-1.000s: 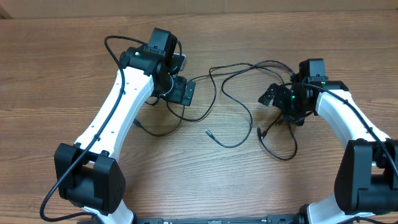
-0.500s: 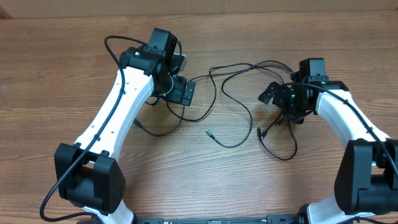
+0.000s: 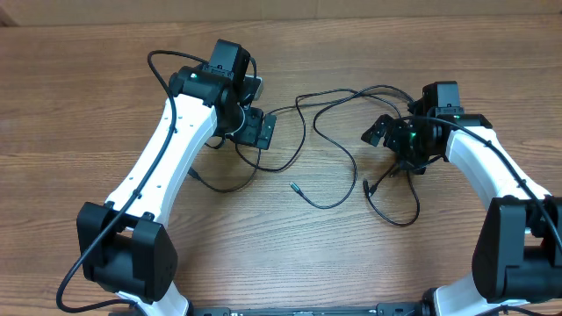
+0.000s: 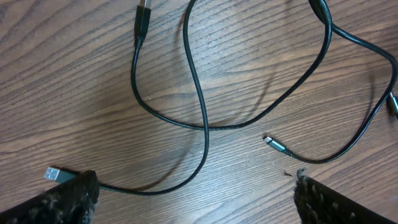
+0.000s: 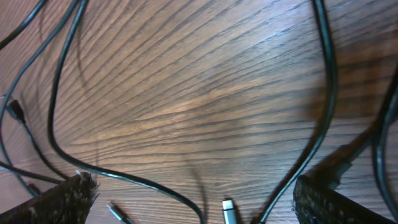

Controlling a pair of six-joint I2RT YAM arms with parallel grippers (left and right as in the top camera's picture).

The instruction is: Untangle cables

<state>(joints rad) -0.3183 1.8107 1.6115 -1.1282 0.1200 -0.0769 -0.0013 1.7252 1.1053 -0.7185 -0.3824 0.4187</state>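
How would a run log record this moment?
thin black cables: crossed, loose on brown wooden table | left gripper: open, empty | right gripper: open, empty

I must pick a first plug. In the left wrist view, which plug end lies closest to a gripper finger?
The flat silver plug at lower left, right beside one fingertip; the slim plug and the top plug lie farther.
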